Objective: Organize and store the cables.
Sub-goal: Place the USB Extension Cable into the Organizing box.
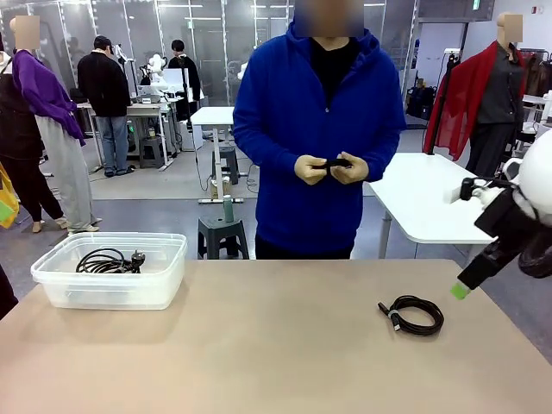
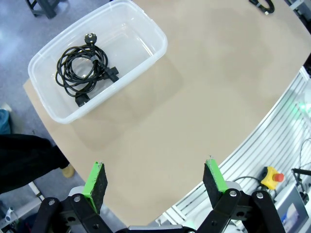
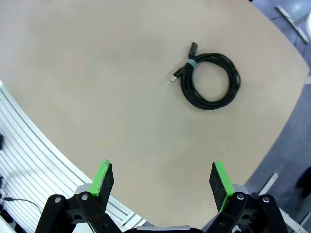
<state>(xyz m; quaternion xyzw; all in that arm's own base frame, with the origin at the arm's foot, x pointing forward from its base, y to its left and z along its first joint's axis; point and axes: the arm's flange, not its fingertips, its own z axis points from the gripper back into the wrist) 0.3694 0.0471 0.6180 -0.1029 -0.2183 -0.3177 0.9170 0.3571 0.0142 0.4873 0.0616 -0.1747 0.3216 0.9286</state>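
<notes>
Room: open lab hall with a grey floor; white tables and other people stand well behind.
Table [image 1: 259,345]: beige top filling the lower half of the front view.
Person [image 1: 319,121]: in a blue hooded top, standing at 12 o'clock at the far edge, with both hands [image 1: 312,169] together at waist height.
Right arm [image 1: 517,216]: comes into the front view at 3 o'clock and tilts down toward the table's right edge.
Tub [image 1: 52,283]: clear plastic with no lid, at 9 o'clock on the table in the front view and 11 o'clock in the left wrist view.
Left claw [image 2: 158,180]: jaws wide apart, nothing between the green pads, over bare table top near the robot-side edge.
Right claw [image 3: 163,178]: jaws wide apart and empty, over bare table top.
Cable in the tub [image 2: 82,68]: black loose coil lying on the tub floor, with a round power plug at its 12 o'clock end.
Cable on the table [image 3: 210,81]: neat black ring tied with a light band, slim connectors sticking out. It lies at 4 o'clock on the table in the front view, at 1 o'clock from the right claw and well apart from the tub.
Cable in the hands [image 1: 333,162]: small black bundle held between both hands, too small to make out further.
</notes>
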